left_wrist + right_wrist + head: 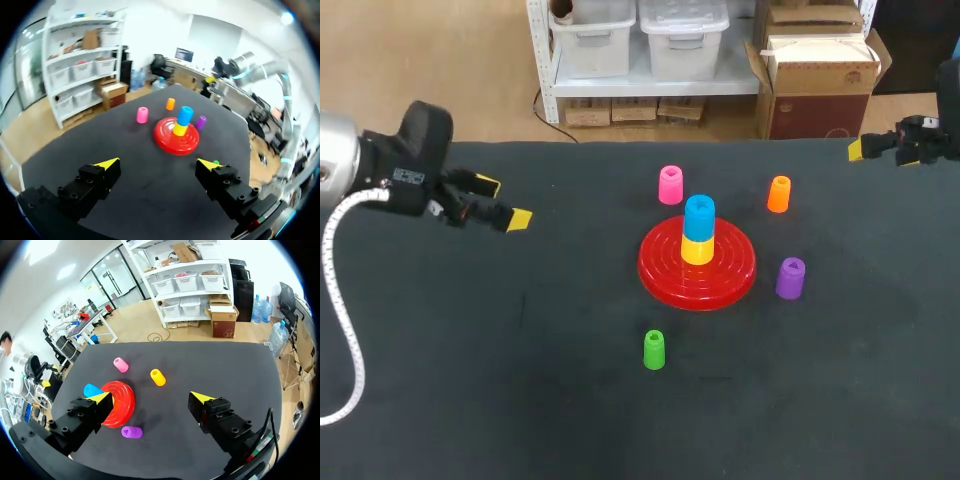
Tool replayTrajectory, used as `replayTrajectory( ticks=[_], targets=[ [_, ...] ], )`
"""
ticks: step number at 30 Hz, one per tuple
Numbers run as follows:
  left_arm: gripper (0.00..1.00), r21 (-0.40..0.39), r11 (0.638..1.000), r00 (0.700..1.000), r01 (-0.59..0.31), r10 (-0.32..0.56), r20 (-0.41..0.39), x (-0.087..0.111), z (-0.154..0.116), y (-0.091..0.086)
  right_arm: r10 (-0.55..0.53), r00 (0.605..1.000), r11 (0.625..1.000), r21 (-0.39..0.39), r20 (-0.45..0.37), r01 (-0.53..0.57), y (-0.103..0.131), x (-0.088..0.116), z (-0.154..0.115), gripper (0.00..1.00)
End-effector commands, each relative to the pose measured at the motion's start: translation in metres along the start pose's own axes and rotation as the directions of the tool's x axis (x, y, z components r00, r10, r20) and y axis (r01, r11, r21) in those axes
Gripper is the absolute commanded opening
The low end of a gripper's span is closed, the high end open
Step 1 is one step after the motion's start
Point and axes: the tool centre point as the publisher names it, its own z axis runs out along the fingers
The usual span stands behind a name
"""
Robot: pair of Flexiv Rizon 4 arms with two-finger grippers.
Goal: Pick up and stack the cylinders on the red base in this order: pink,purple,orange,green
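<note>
The pink plastic cylinder comes first, and it stands upright on the black desk, long axis vertical, just beside the far rim of the round red ribbed base and seemingly not touching it. The base's middle already carries a yellow cylinder with a blue cylinder on top.

The left end effector hangs released, its yellow tips spread wide with nothing between them, well apart from the pink cylinder. In the left wrist view that cylinder lies straight ahead of the fingers, a little to the side of the base.

The right end effector is also released and empty, out at the desk's far right corner. From there the pink cylinder is well ahead, past an orange cylinder.

The left arm looks slightly nearer and has the clearer line, so I judge the pick falls to it: travel toward the desk's middle, then come down over the upright cylinder
</note>
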Motion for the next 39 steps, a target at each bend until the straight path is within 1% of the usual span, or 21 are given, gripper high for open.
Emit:
replayTrajectory(
  ticks=[1, 3, 6, 12, 15, 24, 29, 39],
  targets=[
    [1.00, 0.285, 0.931, 0.972, -0.227, 0.235, 0.005, 0.004, 0.007, 0.012, -0.001, 1.000, 1.000, 0.001, -0.001, 0.001, 0.000, 0.000, -0.001, 1.00],
    [1.00, 0.254, 0.942, 0.973, -0.219, 0.230, -0.013, 0.005, 0.011, 0.019, -0.001, 1.000, 1.000, 0.001, -0.001, 0.001, 0.000, 0.000, -0.001, 1.00],
    [1.00, 0.227, 0.950, 0.974, -0.214, 0.225, -0.025, 0.007, 0.012, 0.026, -0.001, 1.000, 1.000, 0.001, -0.001, 0.001, 0.000, 0.000, -0.001, 1.00],
    [1.00, 0.199, 0.962, 0.978, -0.188, 0.202, -0.053, 0.013, 0.014, 0.037, -0.001, 1.000, 1.000, 0.001, -0.001, 0.001, 0.000, 0.000, -0.001, 1.00],
    [1.00, 0.185, 0.968, 0.981, -0.171, 0.184, -0.056, 0.015, 0.013, 0.039, -0.001, 1.000, 1.000, 0.001, -0.001, 0.001, 0.000, 0.000, -0.001, 1.00],
    [1.00, 0.153, 0.972, 0.981, -0.176, 0.187, -0.061, 0.024, 0.007, 0.039, -0.001, 1.000, 1.000, 0.001, -0.001, 0.001, 0.000, 0.000, -0.001, 1.00],
    [1.00, 0.113, 0.979, 0.982, -0.167, 0.176, -0.071, 0.028, 0.008, 0.042, -0.001, 1.000, 1.000, 0.001, -0.001, 0.001, 0.000, 0.000, -0.001, 1.00],
    [1.00, 0.087, 0.982, 0.982, -0.169, 0.175, -0.071, 0.027, 0.010, 0.043, -0.001, 1.000, 1.000, 0.001, -0.001, 0.001, 0.000, 0.000, -0.001, 1.00]
  ],
)
